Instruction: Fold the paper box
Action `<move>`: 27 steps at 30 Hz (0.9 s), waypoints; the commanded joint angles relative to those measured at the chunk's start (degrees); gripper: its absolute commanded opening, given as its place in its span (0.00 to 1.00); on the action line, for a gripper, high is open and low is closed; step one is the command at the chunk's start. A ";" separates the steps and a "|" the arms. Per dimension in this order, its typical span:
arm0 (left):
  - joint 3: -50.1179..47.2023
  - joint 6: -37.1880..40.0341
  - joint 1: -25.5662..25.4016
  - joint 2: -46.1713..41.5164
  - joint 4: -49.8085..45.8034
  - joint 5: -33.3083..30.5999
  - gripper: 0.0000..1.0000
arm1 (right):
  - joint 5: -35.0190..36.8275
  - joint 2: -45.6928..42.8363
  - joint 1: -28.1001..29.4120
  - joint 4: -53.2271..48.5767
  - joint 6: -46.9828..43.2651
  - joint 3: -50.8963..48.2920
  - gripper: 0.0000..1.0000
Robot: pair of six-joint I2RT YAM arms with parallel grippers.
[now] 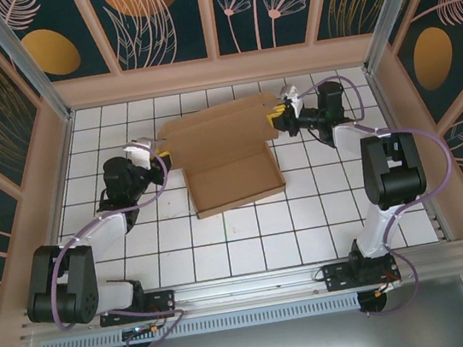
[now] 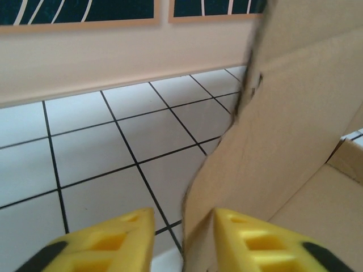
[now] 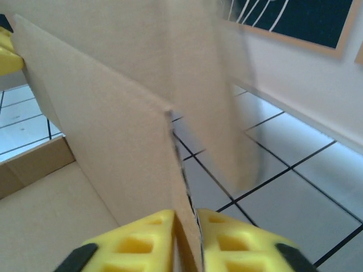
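Table (image 1: 224,243): white tiles with dark grout. I see it running wall to wall beneath both arms.
Left gripper (image 1: 160,151): I read it mid-left on the table, at the left end of the box's lifted back panel. The jaws straddle the panel's edge but stand apart. One side is against the cardboard, and tile shows between the cardboard and the other side.
Box (image 1: 234,177): brown cardboard, centre of the table, between the two arms. I see a shallow tray with low walls lying flat on the tiles on the near side. Its lid panel and flaps are raised on the far side and look blurred in both wrist views.
Right gripper (image 1: 278,117): I read it at the right end of the same raised panel. The jaws are nearly shut around a thin upright flap, with cardboard touching both sides.
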 commanded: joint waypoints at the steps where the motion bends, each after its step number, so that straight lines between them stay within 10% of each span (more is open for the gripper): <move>1: 1.79 2.00 0.38 0.54 1.10 1.58 0.19 | 0.34 -0.41 0.29 -2.83 -2.18 0.71 0.04; 8: 2.34 -1.28 0.38 0.41 4.17 1.40 0.05 | 16.82 -6.33 5.56 -0.96 -0.66 -3.07 0.01; 27: 3.04 -18.53 -9.66 4.20 6.41 -12.60 0.02 | 62.00 -10.24 22.46 -1.60 37.75 -5.48 0.00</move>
